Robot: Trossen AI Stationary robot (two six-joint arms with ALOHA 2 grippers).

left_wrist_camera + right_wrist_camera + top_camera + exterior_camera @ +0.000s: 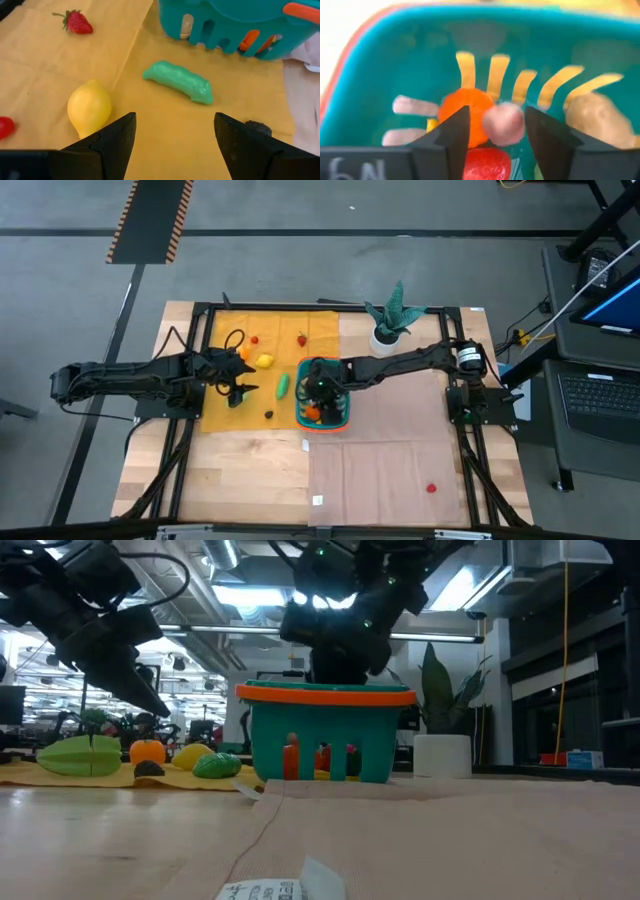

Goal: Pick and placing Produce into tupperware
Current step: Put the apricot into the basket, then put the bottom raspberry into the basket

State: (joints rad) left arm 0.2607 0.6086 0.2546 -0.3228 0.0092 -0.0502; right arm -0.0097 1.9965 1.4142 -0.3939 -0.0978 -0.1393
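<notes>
The teal tupperware (322,408) with its orange rim (325,694) stands mid-table at the edge of a yellow cloth (225,412). My right gripper (495,132) hangs open over it, pointing down into it. Inside lie an orange piece (462,107), a red one (485,165), a tan one (592,117) and a pale pink round one (504,122) between the fingers. My left gripper (175,137) is open above the cloth, with nothing between its fingers. Ahead of it on the cloth lie a lemon (89,106), a green pod (177,82) and a strawberry (76,22). My right gripper points down into the tupperware with the pale pink piece (504,122) showing between its parted fingers. I cannot tell whether either finger touches it or whether it lies loose on the other produce below.
A plant in a white pot (388,328) stands just beyond the tupperware, beside my right arm. A small dark piece (268,414) and an orange one (243,353) lie on the cloth. A lone red piece (432,489) sits near the front right on the pink mat.
</notes>
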